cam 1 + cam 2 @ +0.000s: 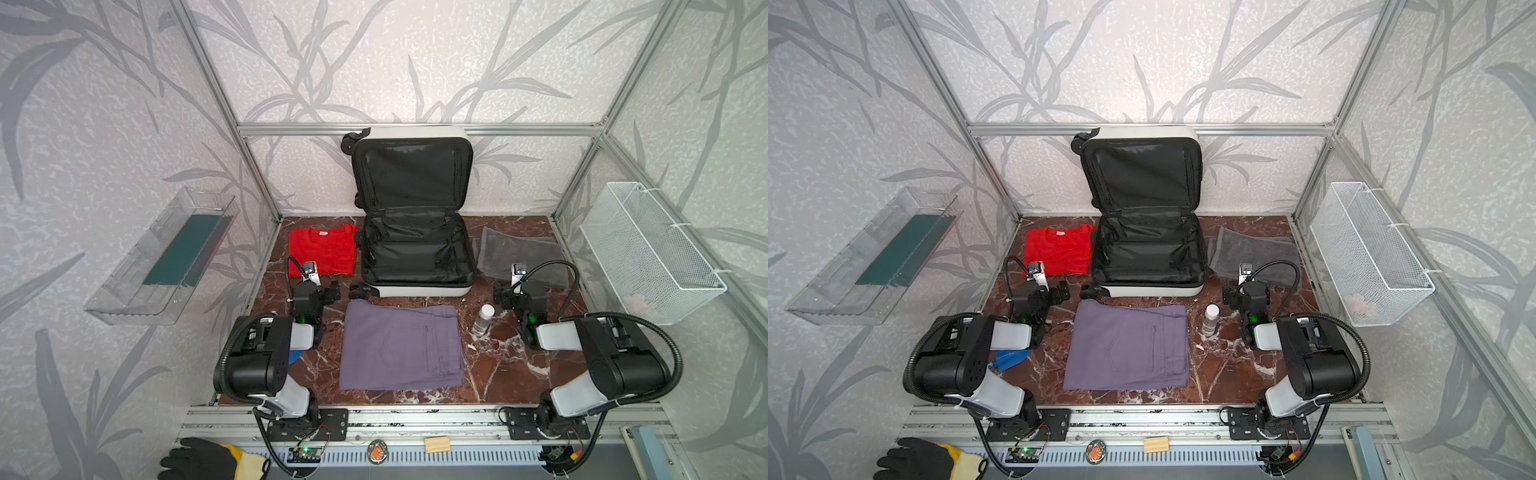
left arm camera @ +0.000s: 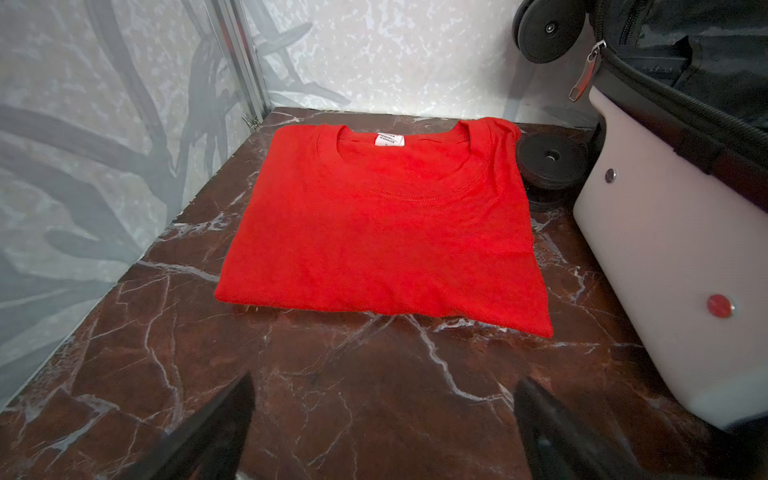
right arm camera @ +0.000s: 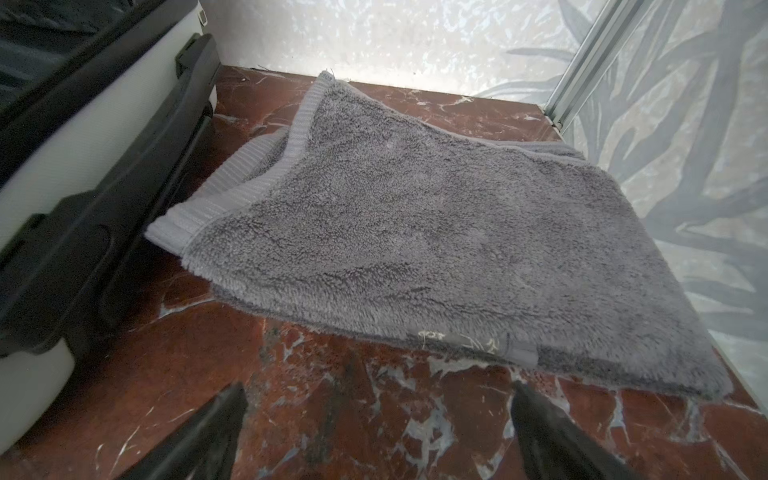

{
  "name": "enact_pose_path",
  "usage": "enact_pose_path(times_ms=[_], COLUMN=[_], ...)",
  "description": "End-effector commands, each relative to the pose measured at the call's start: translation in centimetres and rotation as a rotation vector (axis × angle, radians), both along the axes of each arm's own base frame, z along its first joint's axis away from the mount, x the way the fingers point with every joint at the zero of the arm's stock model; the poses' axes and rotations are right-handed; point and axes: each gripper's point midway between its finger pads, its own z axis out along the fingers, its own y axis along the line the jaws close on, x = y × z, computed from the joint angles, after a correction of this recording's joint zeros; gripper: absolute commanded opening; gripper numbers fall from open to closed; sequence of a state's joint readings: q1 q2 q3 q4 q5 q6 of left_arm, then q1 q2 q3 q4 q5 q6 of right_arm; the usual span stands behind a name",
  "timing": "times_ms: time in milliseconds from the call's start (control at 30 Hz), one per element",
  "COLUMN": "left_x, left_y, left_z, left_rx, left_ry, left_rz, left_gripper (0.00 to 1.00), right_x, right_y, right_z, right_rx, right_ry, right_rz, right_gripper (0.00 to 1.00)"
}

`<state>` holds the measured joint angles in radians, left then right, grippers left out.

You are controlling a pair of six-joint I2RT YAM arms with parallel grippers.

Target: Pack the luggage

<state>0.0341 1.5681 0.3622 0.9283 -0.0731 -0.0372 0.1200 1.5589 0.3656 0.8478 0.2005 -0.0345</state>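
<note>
The luggage (image 1: 419, 289) has a white shell and black lining. At its nine o'clock the shirt (image 1: 324, 249) is plain red; at three o'clock the towel (image 1: 515, 249) is grey; at six o'clock the trousers (image 1: 401, 347) are dull purple. The table (image 1: 494, 361) is red-brown marble with white veins. The walls (image 1: 374, 62) are pale with grey leaves.

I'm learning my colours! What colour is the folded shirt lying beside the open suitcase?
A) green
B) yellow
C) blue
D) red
D: the folded shirt next to the open suitcase is bright red, as both top views and the left wrist view show.
</note>
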Motion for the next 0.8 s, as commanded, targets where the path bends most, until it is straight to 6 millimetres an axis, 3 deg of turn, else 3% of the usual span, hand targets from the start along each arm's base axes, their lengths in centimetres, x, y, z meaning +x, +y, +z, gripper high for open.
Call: enact_pose_path(times_ms=[0, 767], left_x=[0.5, 0.5], left_y=[0.23, 0.2], left_z=[0.94, 0.76], left_rx=[0.003, -0.005], left_ry=[-0.03, -0.009], left_rz=[0.008, 0.003], left_gripper=[0.99, 0.99], right_x=[0.93, 0.93], right_y=[0.16, 0.18], right_z=[2.11, 2.13], right_rx=[0.009, 0.01], right_ry=[-0.068, -0.068], right_rz=[-0.001, 0.0], right_gripper=[0.99, 0.99])
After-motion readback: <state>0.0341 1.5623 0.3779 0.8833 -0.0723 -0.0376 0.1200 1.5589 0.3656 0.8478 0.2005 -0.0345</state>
